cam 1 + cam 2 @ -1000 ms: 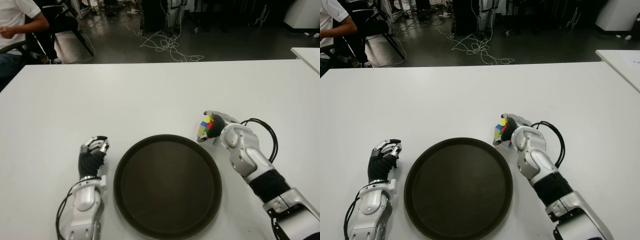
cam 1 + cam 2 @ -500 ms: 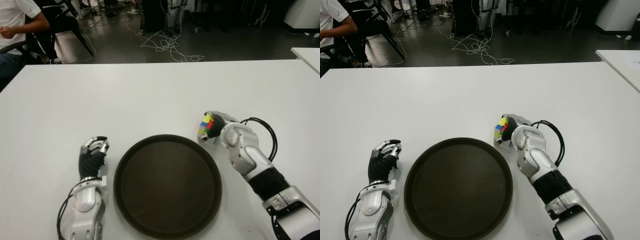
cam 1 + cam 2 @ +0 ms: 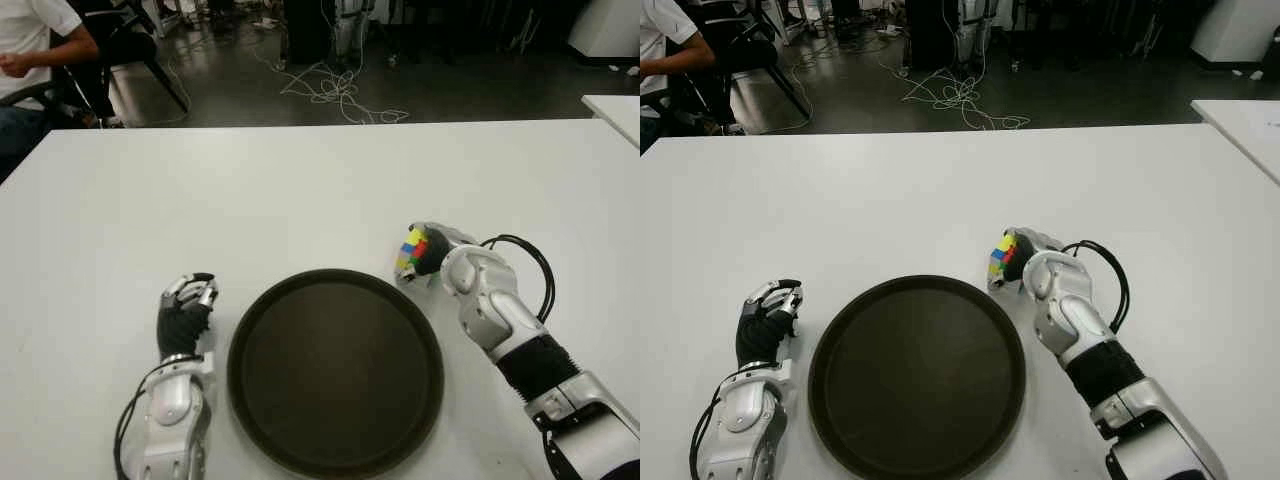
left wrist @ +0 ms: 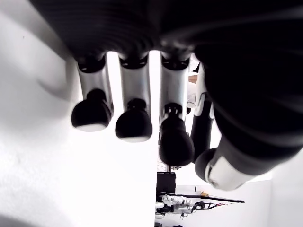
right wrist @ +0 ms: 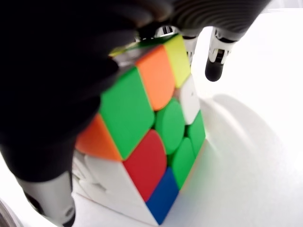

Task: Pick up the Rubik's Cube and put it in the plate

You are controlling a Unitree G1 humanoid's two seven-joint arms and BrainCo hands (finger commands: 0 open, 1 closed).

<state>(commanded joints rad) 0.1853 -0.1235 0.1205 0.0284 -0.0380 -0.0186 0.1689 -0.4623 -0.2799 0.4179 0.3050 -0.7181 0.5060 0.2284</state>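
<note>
The Rubik's Cube [image 3: 413,252] with its mixed coloured stickers is between the fingers of my right hand [image 3: 432,252], just off the upper right rim of the dark round plate [image 3: 335,370]. The right wrist view shows the cube [image 5: 151,127] close up, tilted, with my fingers [image 5: 47,198] open around it and the white table just beneath. My left hand [image 3: 186,308] shows to the left of the plate, its fingers [image 4: 134,124] curled and holding nothing.
A wide white table [image 3: 250,190] carries everything. A second white table corner [image 3: 615,108] shows at the far right. A seated person [image 3: 30,50] is at the far left beyond the table, and cables [image 3: 335,90] lie on the dark floor.
The right hand with the cube has stayed put beside the plate rim. The left hand has stayed put.
</note>
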